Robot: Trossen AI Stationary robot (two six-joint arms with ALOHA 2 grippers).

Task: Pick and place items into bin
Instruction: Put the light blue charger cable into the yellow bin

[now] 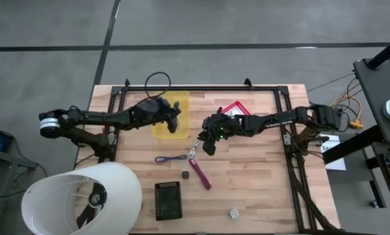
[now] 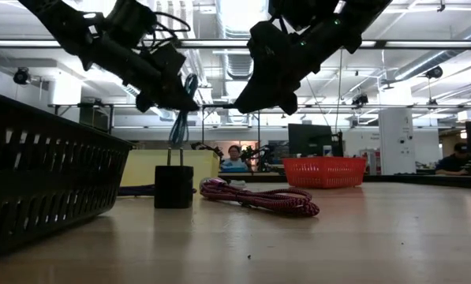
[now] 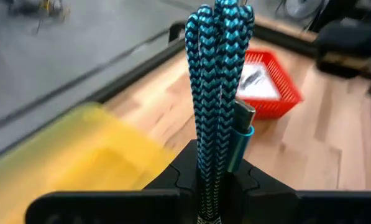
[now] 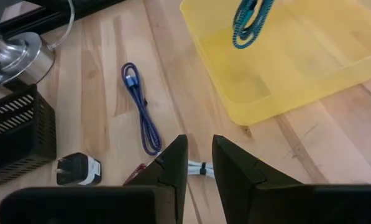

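Left pincer (image 1: 175, 121) dangles teal cable (image 3: 217, 74) over yellow bin (image 1: 161, 124).

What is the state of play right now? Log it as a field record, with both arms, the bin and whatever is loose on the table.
left gripper: fingers shut on the teal cable, hanging over the yellow bin
right gripper: fingers open, empty, above the table beside the bin
loose on table: blue cable, magenta cable, charger plug
other containers: black basket, red basket
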